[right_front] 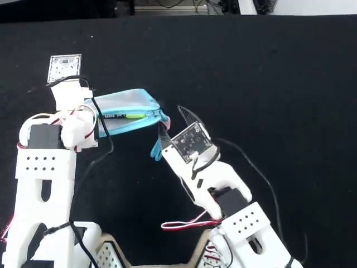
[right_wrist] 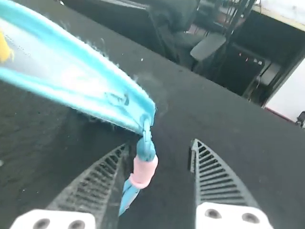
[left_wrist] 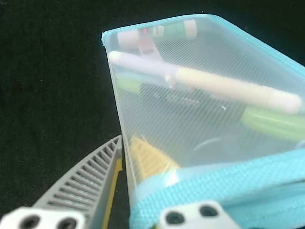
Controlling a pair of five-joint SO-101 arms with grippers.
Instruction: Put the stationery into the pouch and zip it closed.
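Pouch (right_front: 125, 106) in left gripper (left_wrist: 125, 143), right gripper (right_wrist: 160, 145) (spread)

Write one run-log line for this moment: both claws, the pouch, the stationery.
left claw: shut on pouch | right claw: open, zip pull between fingers | pens: inside pouch

Pouch (left_wrist: 200, 124) translucent ribbed plastic, woven turquoise cloth trim. Table (right_front: 279, 84) cover matt black, felt-like. Right gripper (right_wrist: 161, 144) fingers ridged matt plastic.
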